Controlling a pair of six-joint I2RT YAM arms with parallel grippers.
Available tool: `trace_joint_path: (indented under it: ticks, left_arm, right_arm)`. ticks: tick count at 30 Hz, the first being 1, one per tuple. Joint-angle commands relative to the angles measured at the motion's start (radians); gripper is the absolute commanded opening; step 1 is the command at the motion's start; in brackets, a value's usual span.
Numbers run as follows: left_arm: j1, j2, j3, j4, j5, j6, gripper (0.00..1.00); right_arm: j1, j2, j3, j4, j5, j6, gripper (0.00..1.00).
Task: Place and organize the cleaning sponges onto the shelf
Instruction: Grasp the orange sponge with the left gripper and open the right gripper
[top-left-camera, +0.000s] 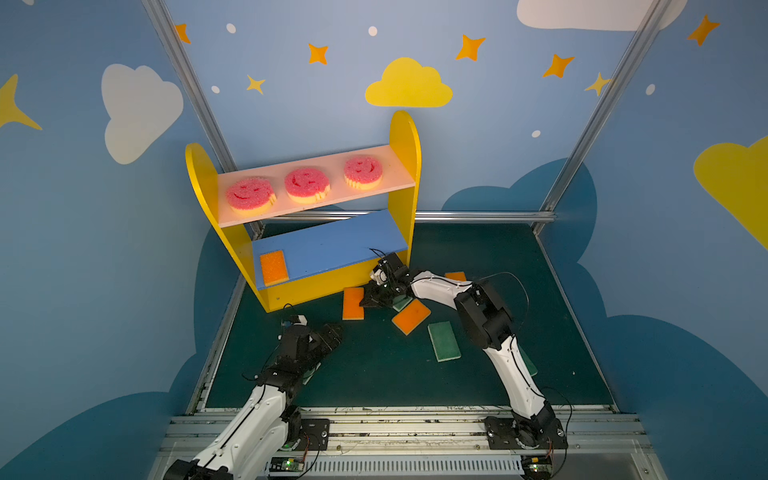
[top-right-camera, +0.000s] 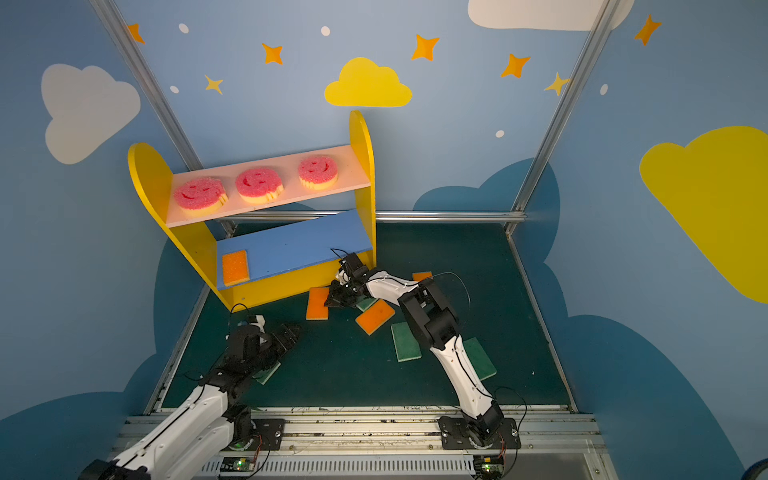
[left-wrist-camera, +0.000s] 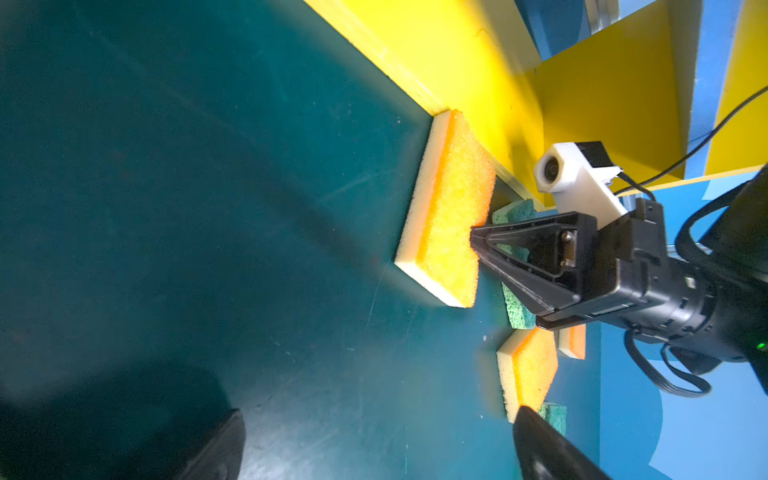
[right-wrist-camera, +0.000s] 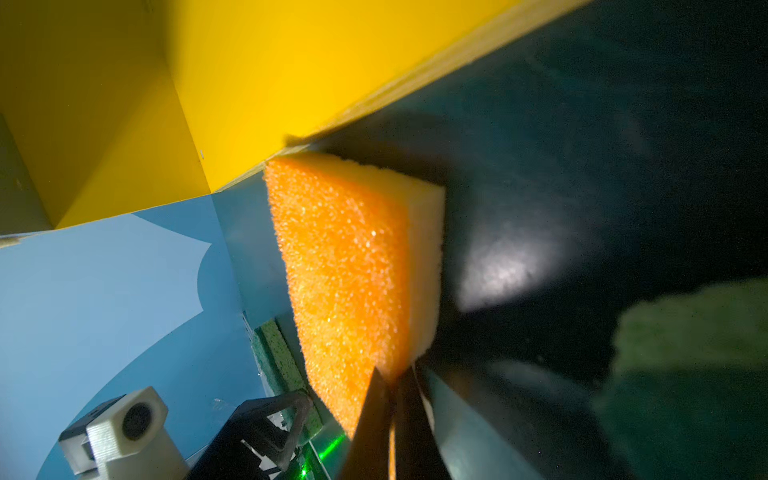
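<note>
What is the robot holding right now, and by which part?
The right gripper is shut on one edge of the orange sponge lying beside the shelf base. The left gripper is open and holds nothing.

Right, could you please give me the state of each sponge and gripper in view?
Three round pink smiley-face sponges: lying flat on the shelf's pink upper board.
Shelved orange rectangular sponge: flat, left end of blue lower board.
Pinched orange rectangular sponge: on the green mat, touching the yellow shelf base.
Right gripper: shut on its long edge.
Left gripper: open, empty.
Other orange sponges, green rectangular sponges: loose on the mat.
</note>
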Motion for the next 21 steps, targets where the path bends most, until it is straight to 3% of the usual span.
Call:
trace_joint_path:
  ticks: [1, 11, 16, 21]
  left_arm:
    - [0.0, -0.016, 0.011, -0.032, 0.023, 0.018, 0.99]
    - [-0.013, -0.032, 0.061, -0.025, 0.073, -0.011, 0.94]
    - [-0.111, -0.065, 0.111, -0.011, -0.008, -0.017, 0.79]
    - [-0.214, -0.087, 0.091, 0.125, -0.13, -0.07, 0.63]
  right_arm:
    - [0.007, -0.035, -0.035, -0.021, 0.03, -0.009, 0.0]
    - [0.008, -0.188, -0.144, 0.007, 0.038, -0.019, 0.0]
    - [0.003, -0.273, -0.205, 0.019, 0.048, -0.012, 0.0]
    - [-0.001, -0.343, -0.222, -0.01, 0.055, 0.002, 0.0]
